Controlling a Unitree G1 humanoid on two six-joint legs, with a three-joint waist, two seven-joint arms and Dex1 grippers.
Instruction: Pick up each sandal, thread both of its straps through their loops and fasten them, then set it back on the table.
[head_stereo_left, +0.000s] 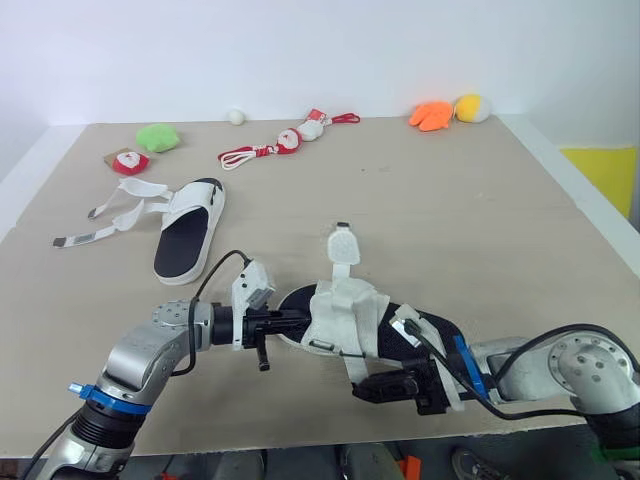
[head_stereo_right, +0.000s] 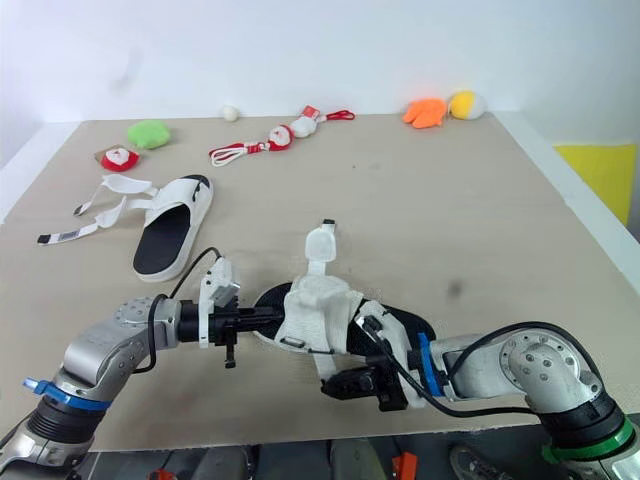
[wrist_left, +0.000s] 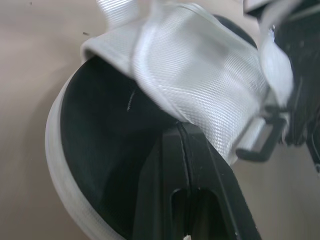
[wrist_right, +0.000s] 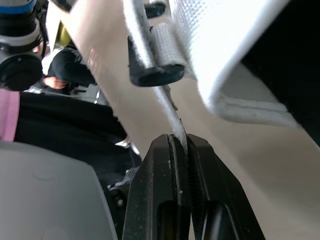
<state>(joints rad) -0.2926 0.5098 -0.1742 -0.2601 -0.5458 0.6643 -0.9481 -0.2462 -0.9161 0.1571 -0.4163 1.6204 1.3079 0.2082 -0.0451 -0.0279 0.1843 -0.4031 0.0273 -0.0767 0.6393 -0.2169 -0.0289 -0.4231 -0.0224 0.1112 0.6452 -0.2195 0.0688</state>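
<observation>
Threading: near sandal (head_stereo_left: 345, 320), strap unfastened.
Right gripper (wrist_right: 180, 141): pinching strap tail (wrist_right: 167, 107) by loop (wrist_right: 150, 72).
Left gripper (wrist_left: 182, 132): fingers pressed together over footbed (wrist_left: 110, 145).
Next: you draw tail taut, fasten.

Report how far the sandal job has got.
Nothing finished yet. In hand: left gripper is shut over the near sandal while right gripper pinches a strap at its black loop; the other strap stands loose. Left: the far sandal, straps splayed on the table.
</observation>
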